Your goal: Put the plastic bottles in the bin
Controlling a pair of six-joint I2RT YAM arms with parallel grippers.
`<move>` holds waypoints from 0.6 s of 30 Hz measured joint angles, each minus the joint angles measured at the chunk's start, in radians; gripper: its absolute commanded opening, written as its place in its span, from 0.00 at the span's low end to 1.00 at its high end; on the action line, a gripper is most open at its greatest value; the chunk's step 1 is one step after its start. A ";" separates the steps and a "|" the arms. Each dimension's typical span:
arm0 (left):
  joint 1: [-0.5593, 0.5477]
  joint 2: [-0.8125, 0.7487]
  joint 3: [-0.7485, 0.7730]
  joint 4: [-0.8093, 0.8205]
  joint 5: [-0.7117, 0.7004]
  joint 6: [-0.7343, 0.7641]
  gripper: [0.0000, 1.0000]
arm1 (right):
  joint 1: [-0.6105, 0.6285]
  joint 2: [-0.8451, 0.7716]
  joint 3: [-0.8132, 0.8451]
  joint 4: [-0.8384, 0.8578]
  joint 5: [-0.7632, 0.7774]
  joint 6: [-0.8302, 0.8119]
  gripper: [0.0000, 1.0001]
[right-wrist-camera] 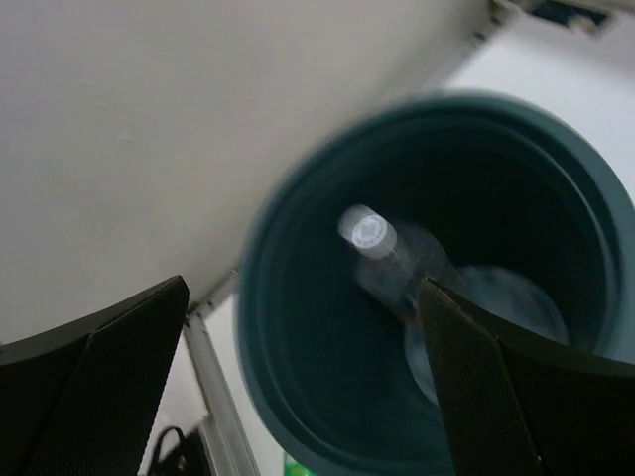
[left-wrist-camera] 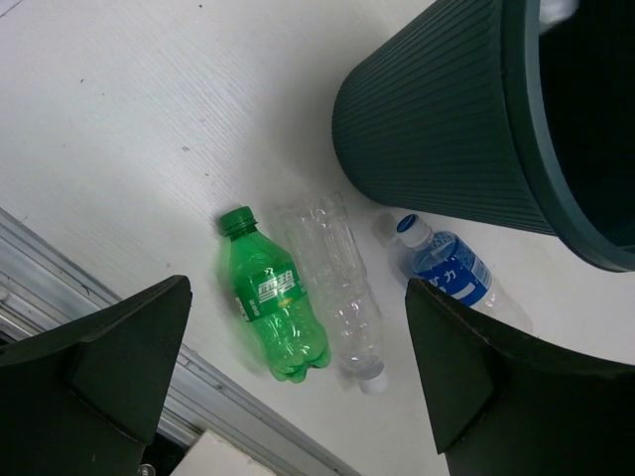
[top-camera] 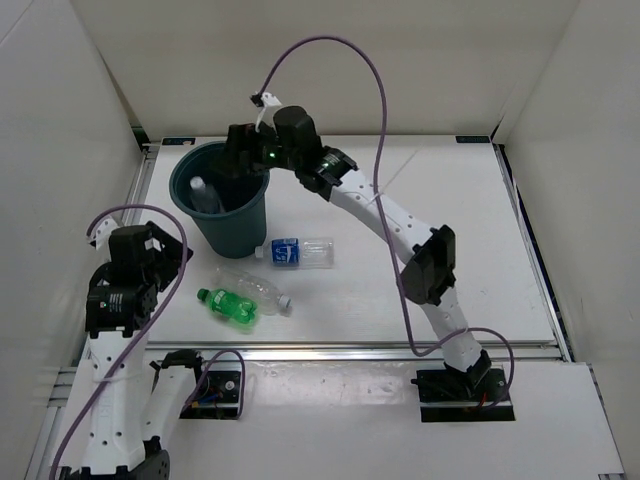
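Note:
The dark teal bin (top-camera: 236, 228) stands at the far left of the table. One clear bottle with a white cap (top-camera: 203, 194) leans inside it, and it shows in the right wrist view (right-wrist-camera: 375, 241). My right gripper (top-camera: 240, 165) hovers open and empty over the bin's rim (right-wrist-camera: 260, 327). Three bottles lie in front of the bin: a blue-labelled one (top-camera: 296, 252), a clear one with a white cap (top-camera: 254, 286) and a green one (top-camera: 228, 305). My left gripper (top-camera: 160, 255) is open and empty, raised to their left. Its view shows the green bottle (left-wrist-camera: 273, 309), the clear bottle (left-wrist-camera: 342, 293), the blue-labelled bottle (left-wrist-camera: 451, 270) and the bin (left-wrist-camera: 437, 129).
White walls enclose the table at the back and both sides. A metal rail (top-camera: 400, 350) runs along the near edge. Purple cables (top-camera: 375, 110) loop above the right arm and beside the left arm.

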 measured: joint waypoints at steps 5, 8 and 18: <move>0.000 0.013 0.026 -0.008 0.021 0.017 1.00 | -0.094 -0.234 -0.278 -0.097 0.061 -0.040 1.00; 0.000 -0.063 -0.018 0.006 0.022 0.000 1.00 | -0.233 -0.421 -0.412 -0.123 0.062 -0.083 1.00; 0.000 -0.286 -0.185 0.047 -0.011 -0.065 1.00 | -0.259 -0.501 -0.763 -0.195 0.003 -0.329 0.97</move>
